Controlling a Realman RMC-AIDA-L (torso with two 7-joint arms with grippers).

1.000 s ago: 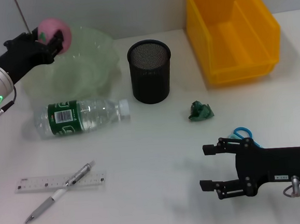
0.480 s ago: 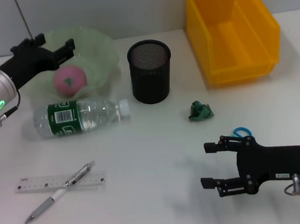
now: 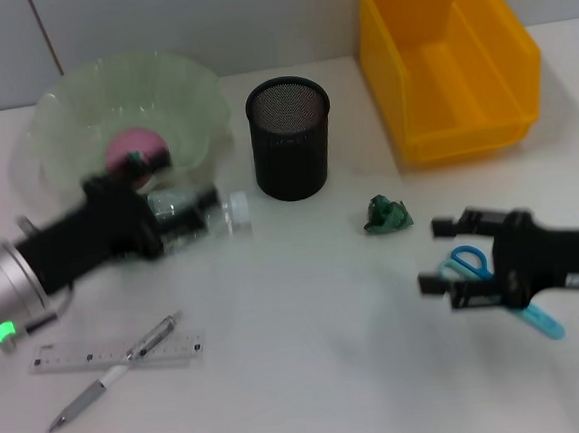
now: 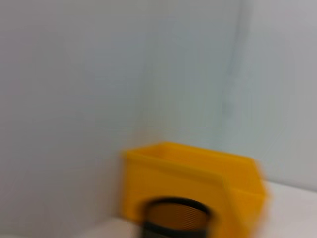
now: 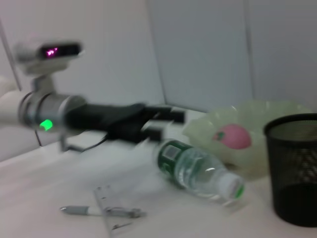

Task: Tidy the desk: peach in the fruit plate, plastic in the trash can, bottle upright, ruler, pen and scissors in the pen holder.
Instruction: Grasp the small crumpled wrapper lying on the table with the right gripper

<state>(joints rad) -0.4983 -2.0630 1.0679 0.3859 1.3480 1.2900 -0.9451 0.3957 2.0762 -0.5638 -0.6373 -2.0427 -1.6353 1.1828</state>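
Black left pincer [image 3: 173, 201] now down over bottle [image 3: 204, 213]

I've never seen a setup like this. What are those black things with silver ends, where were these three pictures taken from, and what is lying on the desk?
They are a robot's two arms, each ending in a pincer. One picture looks down from its head; the other two come from cameras on its wrists.

In the head view the left pincer is at the lying bottle, and the right pincer, fingers apart, hovers at the blue scissors. Neither clearly holds anything.

On the white desk sit a green fruit plate with a pink peach in it, a black mesh pen holder, a yellow bin, a crumpled green plastic scrap, and a ruler with a pen across it.

The left wrist view shows only bin, holder and wall.
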